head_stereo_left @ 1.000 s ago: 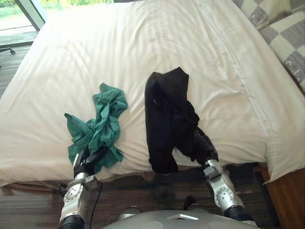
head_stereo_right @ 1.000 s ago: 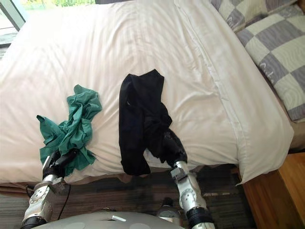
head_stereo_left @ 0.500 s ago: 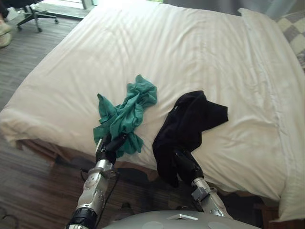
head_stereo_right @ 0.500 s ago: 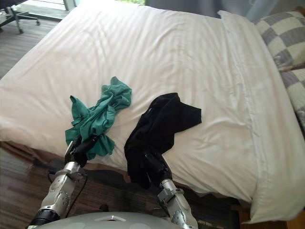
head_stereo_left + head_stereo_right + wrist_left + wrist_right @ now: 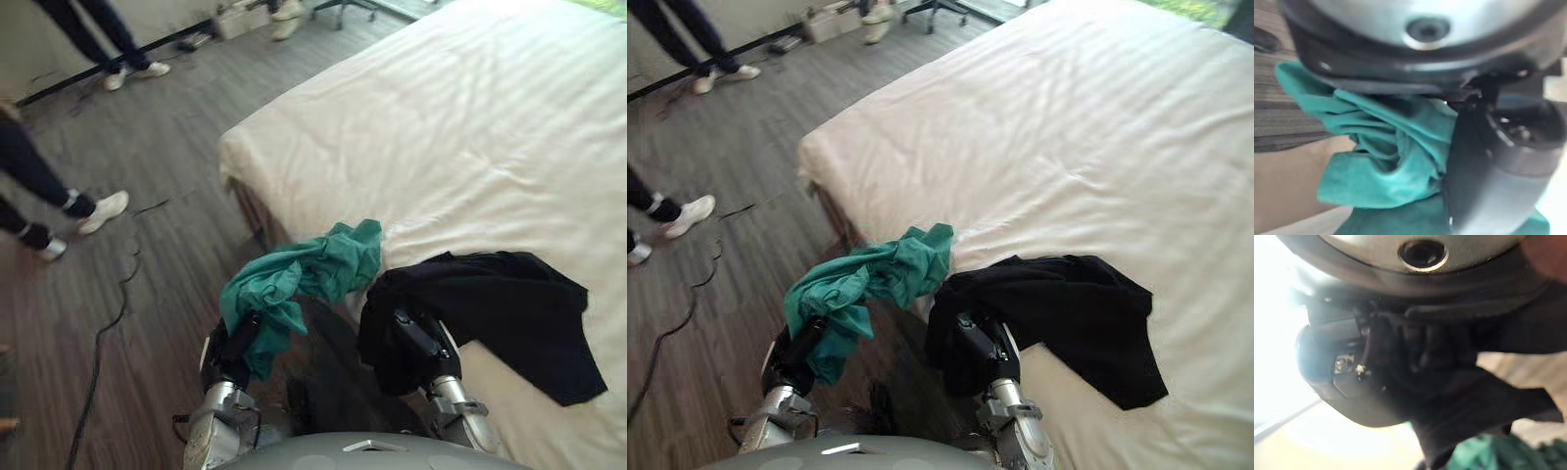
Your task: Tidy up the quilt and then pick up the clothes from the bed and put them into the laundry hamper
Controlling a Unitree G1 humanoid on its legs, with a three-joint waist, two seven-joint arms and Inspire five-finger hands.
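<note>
Your view has swung left since half a second ago. The bed now sits off to your right, and open floor with people's legs lies to your left. That shift is your whole body turning, not the things moving.

The real change is in the clothes. The left robot hand is clenched on the green garment, which no longer lies flat on the quilt. It now hangs mostly over the floor, its far end just at the bed's edge. The right robot hand is closed on the black garment. Its near end is bunched off the edge, while the rest trails across the quilt.

The quilt looks smooth, so that part seems done. Both grasps look firm, and you appear to be partway through carrying the clothes off. The black garment will likely drag, so lift it clear before you head for the hamper.
</note>
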